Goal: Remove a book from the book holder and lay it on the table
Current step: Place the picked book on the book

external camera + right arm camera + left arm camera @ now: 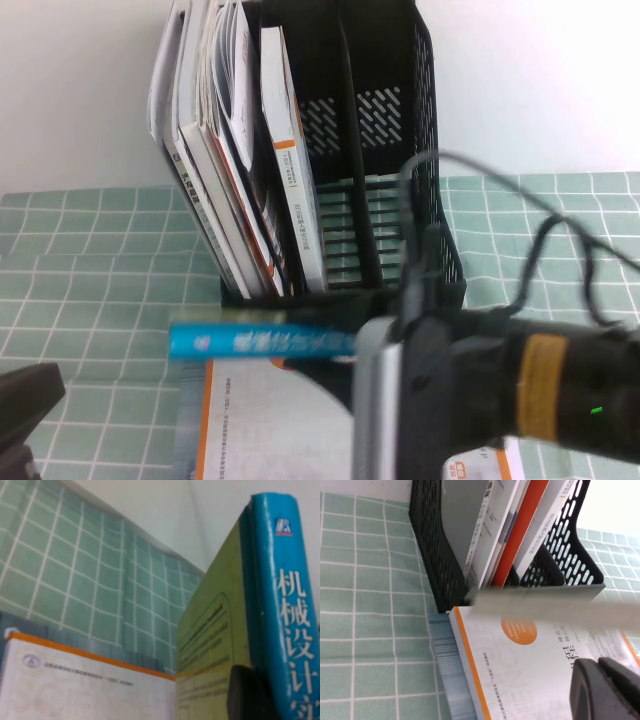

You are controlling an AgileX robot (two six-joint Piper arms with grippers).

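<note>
Right gripper (345, 360), lower centre of the high view, pinches the book (262, 342), held off the table in front of the book holder (400, 150), blue spine up and level. In the right wrist view one dark finger (250, 695) presses the yellow-green cover beside the spine; white spine characters read 机械设计, small logo above. Under it, lower centre, lies a white book with orange edge (250, 430); its print is too blurred to read. Holder's left compartment is crammed with leaning books; the rightmost looks empty. Mint-green gridded table (90, 290) lies open at left and right of the holder. Left gripper (25, 400) sits in the lower left corner; cannot tell how its fingers stand.
</note>
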